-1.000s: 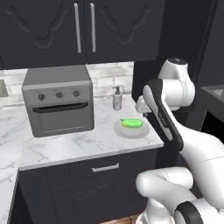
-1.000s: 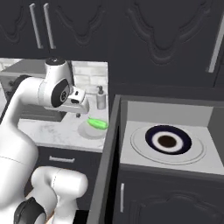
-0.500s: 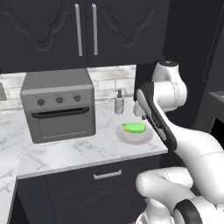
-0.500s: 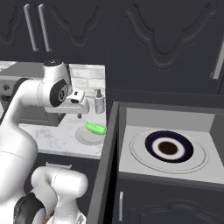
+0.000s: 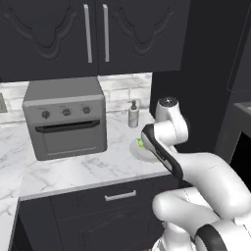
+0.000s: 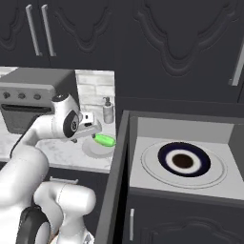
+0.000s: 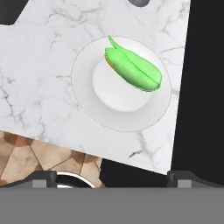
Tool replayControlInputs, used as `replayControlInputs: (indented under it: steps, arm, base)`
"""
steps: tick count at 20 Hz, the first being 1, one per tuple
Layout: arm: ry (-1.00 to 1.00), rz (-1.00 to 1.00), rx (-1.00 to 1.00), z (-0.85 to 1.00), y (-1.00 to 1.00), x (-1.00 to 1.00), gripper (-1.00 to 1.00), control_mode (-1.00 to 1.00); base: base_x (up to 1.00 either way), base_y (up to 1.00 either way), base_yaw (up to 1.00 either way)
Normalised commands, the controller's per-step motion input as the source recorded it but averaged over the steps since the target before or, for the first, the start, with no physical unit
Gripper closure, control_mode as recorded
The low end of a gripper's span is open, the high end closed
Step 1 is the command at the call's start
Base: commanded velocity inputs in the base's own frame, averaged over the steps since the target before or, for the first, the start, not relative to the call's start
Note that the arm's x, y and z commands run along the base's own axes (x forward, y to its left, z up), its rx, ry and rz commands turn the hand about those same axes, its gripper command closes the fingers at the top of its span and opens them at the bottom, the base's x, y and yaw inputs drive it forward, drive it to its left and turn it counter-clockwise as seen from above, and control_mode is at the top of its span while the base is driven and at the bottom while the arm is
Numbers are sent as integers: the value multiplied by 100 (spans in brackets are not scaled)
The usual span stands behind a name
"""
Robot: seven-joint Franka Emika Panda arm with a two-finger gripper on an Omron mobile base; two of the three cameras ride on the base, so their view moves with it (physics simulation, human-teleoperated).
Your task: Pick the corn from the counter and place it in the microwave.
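Note:
The corn (image 7: pixel 133 70) is a bright green cob lying across the upper right of a round white plate (image 7: pixel 97 113) on the marble counter (image 7: pixel 39 65). In the hand view my gripper (image 7: pixel 113 178) looks down from above the plate; it is open, the tips far apart, nothing between them. From the right base camera the corn (image 6: pixel 105 140) lies just right of my gripper (image 6: pixel 93 129), which hangs over the plate (image 6: pixel 95 149). The open microwave (image 6: pixel 183 162) shows its grey interior and a dark-ringed plate on its pale turntable. From the left base camera my arm covers all but a green sliver of the corn (image 5: pixel 140 143).
A grey three-knob toaster oven (image 5: pixel 66 120) stands on the counter's left. A soap dispenser (image 5: pixel 133 113) stands behind the plate by the wall. The open microwave door (image 6: pixel 116 186) juts out edge-on between plate and microwave. The counter's front edge (image 7: pixel 87 151) drops to tiled floor.
My arm has swung down and left, bringing the hand lower over the plate with the corn. The corn and plate have not moved.

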Motion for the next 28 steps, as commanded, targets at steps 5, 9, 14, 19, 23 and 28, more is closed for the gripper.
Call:
replayControlInputs:
  steps: [5,9,14,19,23,28]
  arm:
    - [4,18,0,-22,0,100,-100,-100]
    - [15,13,-3,0,0,79,-100,-100]
    - [17,7,-10,-2,0,51,-100,-100]
    - [15,5,-9,-33,0,52,-100,-100]
    - [15,7,-3,-49,-1,46,-100,-100]
    - [13,5,0,-50,-7,14,-100,-100]
  base:
    - [0,0,0]
    - [0,0,0]
    - [0,0,0]
    - [0,0,0]
    - [0,0,0]
    - [0,0,0]
